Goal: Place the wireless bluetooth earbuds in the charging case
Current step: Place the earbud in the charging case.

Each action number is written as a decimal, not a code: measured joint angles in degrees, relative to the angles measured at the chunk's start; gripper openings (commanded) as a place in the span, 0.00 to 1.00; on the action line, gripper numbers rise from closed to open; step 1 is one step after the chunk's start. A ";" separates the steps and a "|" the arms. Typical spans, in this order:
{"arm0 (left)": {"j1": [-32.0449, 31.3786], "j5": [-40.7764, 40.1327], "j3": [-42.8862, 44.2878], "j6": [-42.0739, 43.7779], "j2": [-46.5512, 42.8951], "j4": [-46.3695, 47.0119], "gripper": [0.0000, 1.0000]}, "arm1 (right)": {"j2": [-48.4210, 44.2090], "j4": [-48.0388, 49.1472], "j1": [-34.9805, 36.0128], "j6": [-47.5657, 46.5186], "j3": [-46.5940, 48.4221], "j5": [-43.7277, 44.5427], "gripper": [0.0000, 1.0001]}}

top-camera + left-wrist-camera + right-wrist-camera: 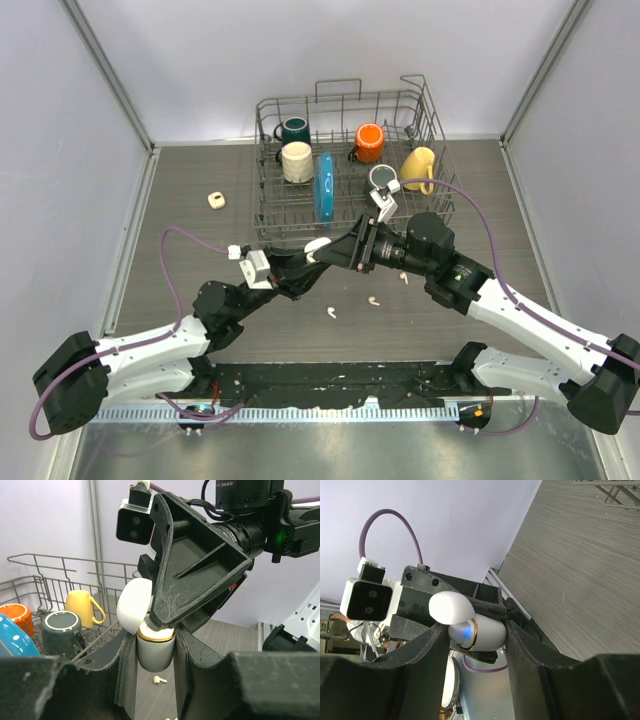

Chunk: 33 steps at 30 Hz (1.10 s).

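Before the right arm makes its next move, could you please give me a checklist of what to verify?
1. Charging case clamped in left tool: ok.
2. Lid swung open: ok.
3. Right tool carrying an earbud: not ok, only the case shows between its fingers.
4. Right tool's fingers gripping the case: ok.
5. Earbuds seated in case: not ok, three lie loose on the table; the case's inside is hidden.
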 measured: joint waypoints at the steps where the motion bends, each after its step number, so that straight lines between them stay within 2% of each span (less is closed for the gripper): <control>1: 0.00 -0.02 0.00 0.00 0.00 0.00 0.10 | 0.00 0.02 -0.02 0.00 0.00 0.00 0.29; 3: 0.02 -0.04 0.00 0.00 0.00 0.02 0.01 | -0.02 0.13 -0.04 0.00 0.00 0.04 0.28; 6: 0.02 -0.04 0.00 0.00 0.00 0.02 0.00 | 0.00 0.24 -0.09 0.00 0.00 0.04 0.39; 9: 0.02 -0.02 0.04 0.02 0.00 -0.02 0.00 | -0.02 0.26 -0.11 0.00 0.00 0.04 0.68; 12: 0.00 -0.02 0.11 0.02 0.07 -0.70 0.00 | -0.02 0.44 0.11 -0.07 0.00 -0.24 0.77; 22: 0.00 -0.20 0.11 0.04 -0.07 -1.95 0.00 | -3.56 -2.93 0.55 -4.55 0.74 3.85 0.80; 33: 0.02 0.07 0.11 0.00 -0.70 -2.23 0.00 | -2.73 -9.18 0.55 -8.41 3.19 8.00 0.80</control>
